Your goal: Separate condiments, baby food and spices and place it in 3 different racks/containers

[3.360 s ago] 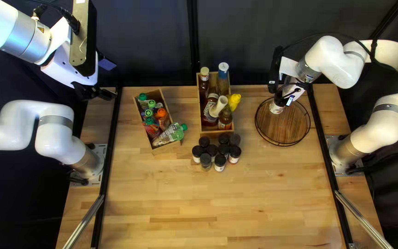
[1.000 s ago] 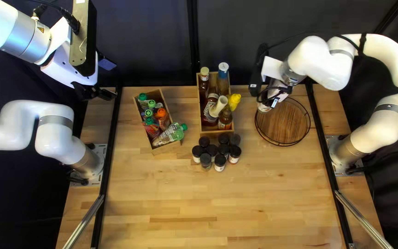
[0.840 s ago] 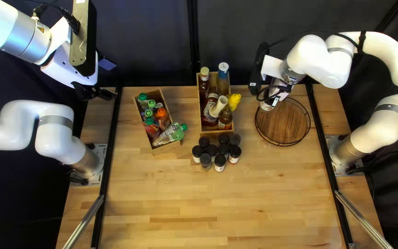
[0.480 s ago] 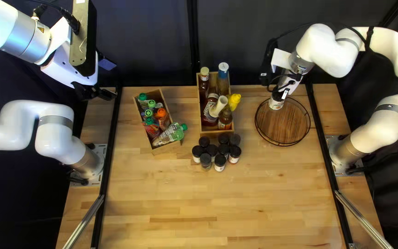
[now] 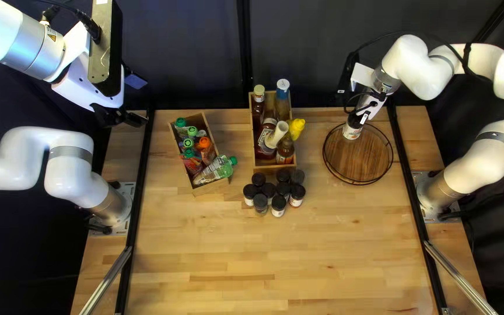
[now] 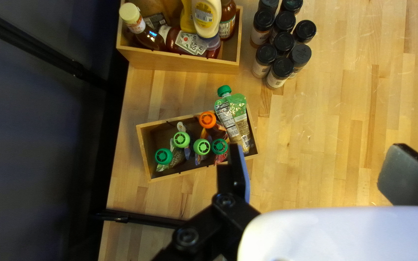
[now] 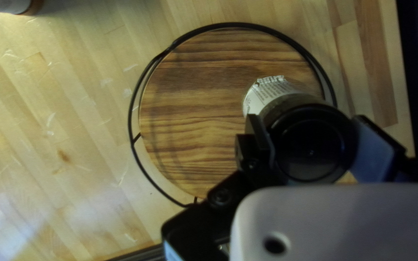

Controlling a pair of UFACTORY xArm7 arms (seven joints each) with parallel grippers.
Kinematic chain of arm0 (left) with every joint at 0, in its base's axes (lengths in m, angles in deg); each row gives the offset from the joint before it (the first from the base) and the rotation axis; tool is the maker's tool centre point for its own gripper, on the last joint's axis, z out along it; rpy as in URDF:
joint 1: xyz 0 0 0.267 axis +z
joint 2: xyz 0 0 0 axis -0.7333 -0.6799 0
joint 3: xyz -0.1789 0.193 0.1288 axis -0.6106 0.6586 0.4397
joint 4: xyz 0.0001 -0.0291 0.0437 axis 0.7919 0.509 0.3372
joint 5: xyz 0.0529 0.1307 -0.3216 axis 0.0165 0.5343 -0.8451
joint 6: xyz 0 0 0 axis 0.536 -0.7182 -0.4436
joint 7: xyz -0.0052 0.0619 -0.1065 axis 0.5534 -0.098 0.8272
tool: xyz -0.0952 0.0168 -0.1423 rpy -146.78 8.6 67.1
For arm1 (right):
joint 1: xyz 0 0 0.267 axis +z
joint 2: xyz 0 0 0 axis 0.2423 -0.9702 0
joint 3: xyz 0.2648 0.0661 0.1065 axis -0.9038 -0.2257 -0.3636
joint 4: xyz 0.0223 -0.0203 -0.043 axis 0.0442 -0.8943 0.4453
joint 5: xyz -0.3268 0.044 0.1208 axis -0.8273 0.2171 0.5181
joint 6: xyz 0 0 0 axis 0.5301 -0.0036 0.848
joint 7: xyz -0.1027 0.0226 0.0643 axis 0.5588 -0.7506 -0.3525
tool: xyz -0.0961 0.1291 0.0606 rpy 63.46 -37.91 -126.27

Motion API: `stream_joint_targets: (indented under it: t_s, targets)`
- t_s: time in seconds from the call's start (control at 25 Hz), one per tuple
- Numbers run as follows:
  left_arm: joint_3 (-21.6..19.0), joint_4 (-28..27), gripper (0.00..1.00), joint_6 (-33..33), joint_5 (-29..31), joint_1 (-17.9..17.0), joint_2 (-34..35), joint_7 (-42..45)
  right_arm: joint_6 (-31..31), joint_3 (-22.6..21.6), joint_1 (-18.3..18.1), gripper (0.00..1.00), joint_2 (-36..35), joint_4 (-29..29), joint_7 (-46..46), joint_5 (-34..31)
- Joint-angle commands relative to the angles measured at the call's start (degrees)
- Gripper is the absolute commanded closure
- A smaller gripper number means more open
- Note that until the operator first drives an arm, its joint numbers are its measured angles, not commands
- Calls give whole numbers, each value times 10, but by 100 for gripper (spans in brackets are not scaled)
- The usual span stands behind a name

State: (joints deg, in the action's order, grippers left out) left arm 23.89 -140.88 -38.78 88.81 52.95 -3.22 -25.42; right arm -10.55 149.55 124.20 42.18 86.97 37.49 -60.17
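At the right of the top left view, my right gripper (image 5: 361,112) holds a spice jar (image 5: 352,132) over the round wooden rack (image 5: 358,156). In the right wrist view both fingers of the gripper (image 7: 310,140) touch the black lid of that jar (image 7: 272,94) from two sides. Several black-lidded spice jars (image 5: 278,204) stand grouped on the table. Condiment bottles (image 5: 268,134) fill one wooden box; baby food pouches (image 5: 206,149) fill the other. My left gripper (image 5: 129,119) hangs left of the boxes; in the left wrist view the gripper (image 6: 310,174) is open with nothing between its fingers.
The condiment box (image 5: 274,167) stands between the pouch box (image 5: 210,185) and the round rack. A thin black wire rim rings the rack. A black rail (image 5: 141,192) runs along the table's left side. Dark curtains hang behind the far edge.
My right arm moved left with the jar, then back to the right, so the jar is now over the rack's far part. My left arm has stayed still.
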Motion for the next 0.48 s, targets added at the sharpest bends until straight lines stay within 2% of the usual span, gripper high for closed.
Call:
stream_joint_targets:
  t_s: [0.04,0.16,0.2,0.24,0.28,0.32,0.4,0.44,0.48]
  targets:
    - [0,0,0,0,0,0,0,0,0,0,0,100,0,0,0,0]
    - [0,0,0,0,0,0,0,0,0,0,0,100,0,0,0,0]
    - [0,0,0,0,0,0,0,0,0,0,0,87,0,0,0,0]
    - [0,0,0,0,0,0,0,0,0,0,0,50,0,0,0,0]
    - [0,0,0,0,0,0,0,0,0,0,0,23,0,0,0,0]
    - [0,0,0,0,0,0,0,0,0,0,0,4,0,0,0,0]
    - [0,0,0,0,0,0,0,0,0,0,0,0,0,0,0,0]
    - [0,0,0,0,0,0,0,0,46,-2,3,0,-6,-24,-7,13]
    - [0,0,0,0,0,0,0,0,45,-3,4,0,-8,-24,-9,13]
